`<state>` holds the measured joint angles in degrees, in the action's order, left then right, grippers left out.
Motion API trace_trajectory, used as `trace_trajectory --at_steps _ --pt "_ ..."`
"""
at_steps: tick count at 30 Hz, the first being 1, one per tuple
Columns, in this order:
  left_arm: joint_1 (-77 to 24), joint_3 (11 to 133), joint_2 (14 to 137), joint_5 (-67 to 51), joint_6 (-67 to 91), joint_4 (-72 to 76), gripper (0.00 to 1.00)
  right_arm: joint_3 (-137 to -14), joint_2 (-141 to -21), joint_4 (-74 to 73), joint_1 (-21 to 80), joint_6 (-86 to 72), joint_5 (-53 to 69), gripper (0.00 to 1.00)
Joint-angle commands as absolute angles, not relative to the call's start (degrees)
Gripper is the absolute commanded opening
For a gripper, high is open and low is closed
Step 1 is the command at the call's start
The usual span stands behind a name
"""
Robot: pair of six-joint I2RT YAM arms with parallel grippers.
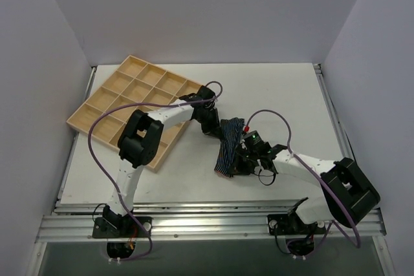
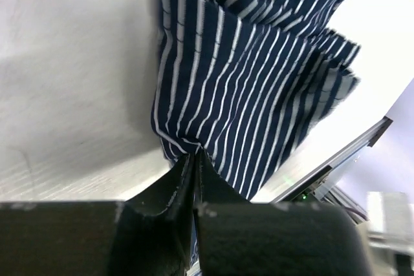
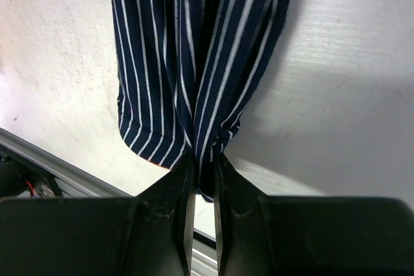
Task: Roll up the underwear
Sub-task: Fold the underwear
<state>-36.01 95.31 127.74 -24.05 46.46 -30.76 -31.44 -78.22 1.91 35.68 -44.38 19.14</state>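
two grips on the striped underwear (image 1: 229,143), mid surface (image 1: 278,95) | left fingers (image 2: 185,167) closed tight on one end | right fingers (image 3: 185,167) closed tight on the opposite end

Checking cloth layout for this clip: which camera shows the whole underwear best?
Top external: the underwear shows end to end, held between the left gripper and right gripper. Each wrist view shows only the striped end that its own gripper pinches.
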Motion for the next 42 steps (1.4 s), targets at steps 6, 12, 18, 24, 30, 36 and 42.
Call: trace_trajectory --at_steps 6,12,18,24,30,36,42 --pt "-34.19 97.32 123.50 -21.18 42.36 -35.95 0.47 -33.12 -77.86 -3.07 35.69 -46.67 17.67 0.00" --pt "-35.59 84.67 112.43 -19.51 43.77 -34.02 0.51 -36.47 -79.63 -2.81 35.59 -49.30 16.18 0.19" --pt "-38.05 78.23 104.68 -16.79 44.74 -34.89 0.51 -40.16 -75.34 -10.70 35.77 -50.89 13.10 0.48" --pt "-39.72 72.95 101.08 -15.91 48.07 -31.30 0.51 -45.61 -72.69 -20.37 35.07 -52.04 5.02 0.52" --pt "-42.88 72.33 101.16 -14.68 50.71 -30.06 0.51 -50.61 -80.58 -16.72 25.16 -46.68 7.20 0.46" --pt "-48.86 71.81 100.02 -10.90 55.54 -27.18 0.50 -58.79 -92.54 -12.75 22.41 -40.52 7.82 0.52" --pt "-53.08 70.05 100.71 -10.20 58.97 -20.22 0.49 -61.61 -99.14 -10.28 21.01 -38.41 9.41 0.46"
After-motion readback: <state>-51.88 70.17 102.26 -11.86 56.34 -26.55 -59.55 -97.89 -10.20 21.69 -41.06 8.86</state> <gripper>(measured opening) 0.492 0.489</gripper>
